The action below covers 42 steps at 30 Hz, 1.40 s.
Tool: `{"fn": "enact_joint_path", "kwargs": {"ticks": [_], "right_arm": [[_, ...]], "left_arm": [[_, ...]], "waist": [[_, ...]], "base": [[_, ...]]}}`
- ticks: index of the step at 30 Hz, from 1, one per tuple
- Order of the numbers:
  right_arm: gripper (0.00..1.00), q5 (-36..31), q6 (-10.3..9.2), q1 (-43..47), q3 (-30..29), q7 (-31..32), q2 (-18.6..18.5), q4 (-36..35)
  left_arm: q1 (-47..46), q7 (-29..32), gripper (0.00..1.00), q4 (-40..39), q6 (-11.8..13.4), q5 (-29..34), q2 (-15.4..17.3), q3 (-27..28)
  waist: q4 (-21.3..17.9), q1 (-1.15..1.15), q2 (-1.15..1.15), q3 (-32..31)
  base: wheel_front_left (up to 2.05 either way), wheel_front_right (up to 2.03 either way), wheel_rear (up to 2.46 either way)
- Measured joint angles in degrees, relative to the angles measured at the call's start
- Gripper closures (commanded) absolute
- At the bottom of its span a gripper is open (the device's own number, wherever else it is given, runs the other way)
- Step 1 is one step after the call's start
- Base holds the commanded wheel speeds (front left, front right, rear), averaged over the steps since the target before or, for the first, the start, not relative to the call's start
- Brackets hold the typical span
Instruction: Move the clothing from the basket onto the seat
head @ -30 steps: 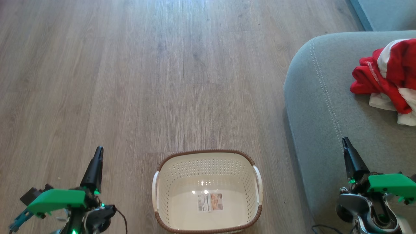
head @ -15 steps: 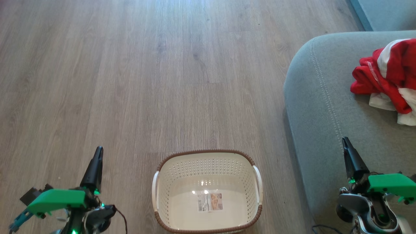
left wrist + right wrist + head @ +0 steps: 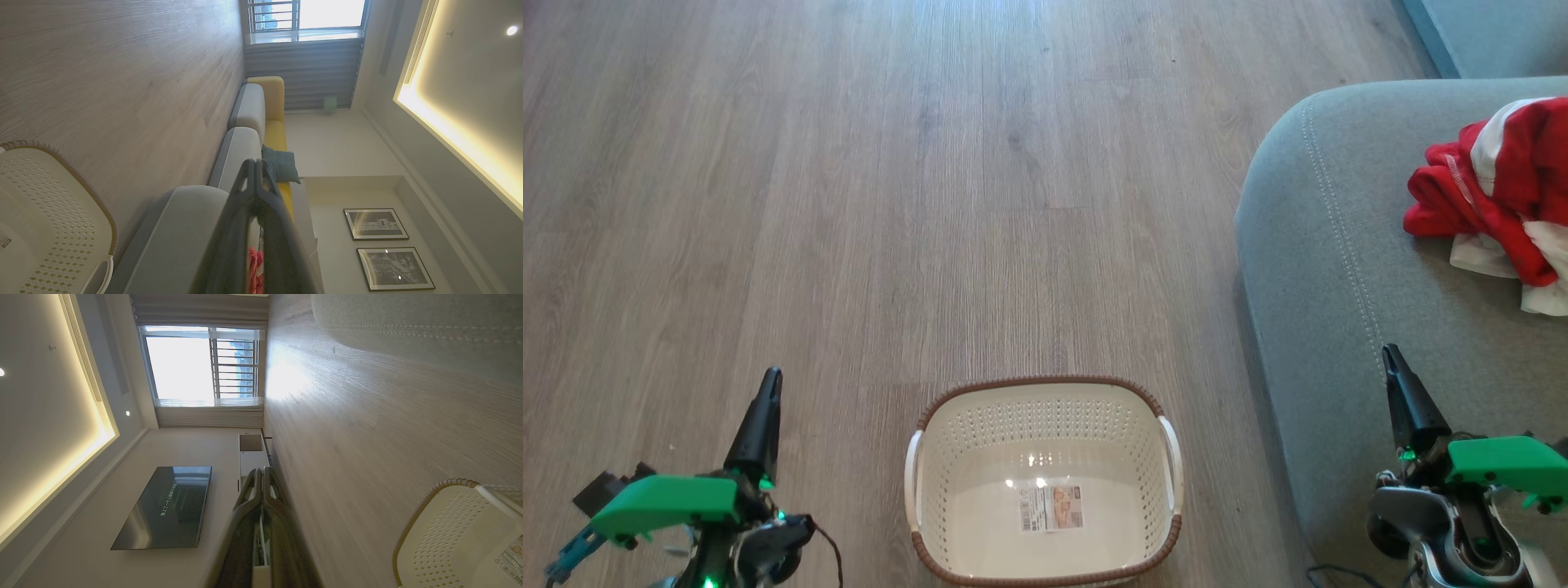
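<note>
Here, one basket [image 3: 1045, 425], one clothing heap [image 3: 1507, 192] (red-white).

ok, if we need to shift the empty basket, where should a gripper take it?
Probably a white side handle, from above: the basket stands upright on the floor, mouth up, and each handle bows out from the rim, seemingly leaving a gap for one finger. The left gripper sits nearer that one.

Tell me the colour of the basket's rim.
The basket rim is brown, woven-look; head view shows it best.
</note>
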Motion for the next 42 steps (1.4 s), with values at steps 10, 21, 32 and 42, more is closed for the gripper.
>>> {"fn": "enact_joint_path", "kwargs": {"ticks": [10, 21, 32, 42], "right_arm": [[1.00, 0.00, 0.00, 0.00, 0.00, 0.00, 0.00, 0.00], [1.00, 0.00, 0.00, 0.00, 0.00, 0.00, 0.00, 0.00], [1.00, 0.00, 0.00, 0.00, 0.00, 0.00, 0.01, 0.00], [1.00, 0.00, 0.00, 0.00, 0.00, 0.00, 0.01, 0.00]], "left_arm": [[0.00, 0.01, 1.00, 0.00, 0.00, 0.00, -0.02, 0.01], [0.00, 0.01, 1.00, 0.00, 0.00, 0.01, -0.05, 0.04], [0.00, 0.01, 1.00, 0.00, 0.00, 0.01, -0.08, 0.07], [0.00, 0.01, 1.00, 0.00, 0.00, 0.01, -0.10, 0.08]], "waist": [[0.00, 0.00, 0.00, 0.00], [0.00, 0.00, 0.00, 0.00], [0.00, 0.00, 0.00, 0.00], [0.00, 0.00, 0.00, 0.00]], "base": [[0.00, 0.00, 0.00], [0.00, 0.00, 0.00], [0.00, 0.00, 0.00], [0.00, 0.00, 0.00]]}}
